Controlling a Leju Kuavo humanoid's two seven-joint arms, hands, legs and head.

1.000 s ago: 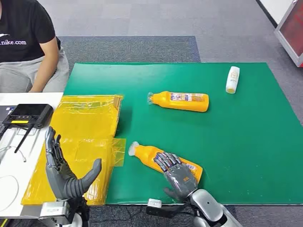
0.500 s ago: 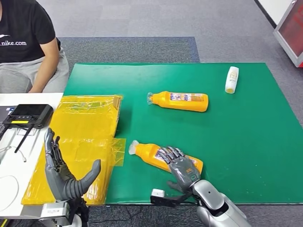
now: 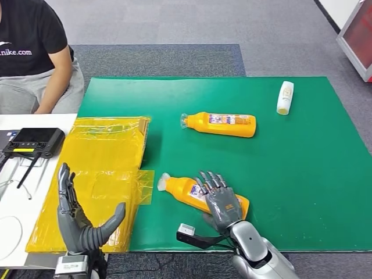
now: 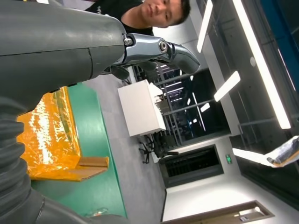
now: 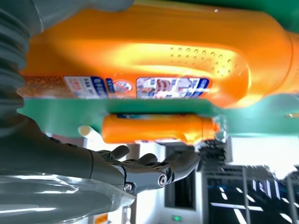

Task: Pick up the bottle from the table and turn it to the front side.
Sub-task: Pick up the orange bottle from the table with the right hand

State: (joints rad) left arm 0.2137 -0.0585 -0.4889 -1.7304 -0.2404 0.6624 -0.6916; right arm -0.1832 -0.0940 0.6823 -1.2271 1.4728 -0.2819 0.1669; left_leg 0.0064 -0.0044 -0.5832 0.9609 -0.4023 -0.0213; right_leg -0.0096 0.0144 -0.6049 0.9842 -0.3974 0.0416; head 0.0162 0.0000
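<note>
Two orange plastic bottles are lying on their sides on the green-matted worktop: the nearer orange bottle close to the front edge, the farther orange bottle mid-mat. The right robot hand is hovering just over the nearer one, fingers spread, not closed. The left robot hand is hovering open above cardboard wrapped in yellow tape, holding nothing.

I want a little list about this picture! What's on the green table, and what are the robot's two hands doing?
near bottle: orange bottle lying on its side on the green mat
far bottle: second orange bottle, also lying down
small bottle: white bottle near the far right corner
yellow package: tape-wrapped cardboard at the mat's left edge
right hand: right hand over the near bottle, fingers spread
left hand: left hand raised, holding nothing
person: sitting at far left
</note>
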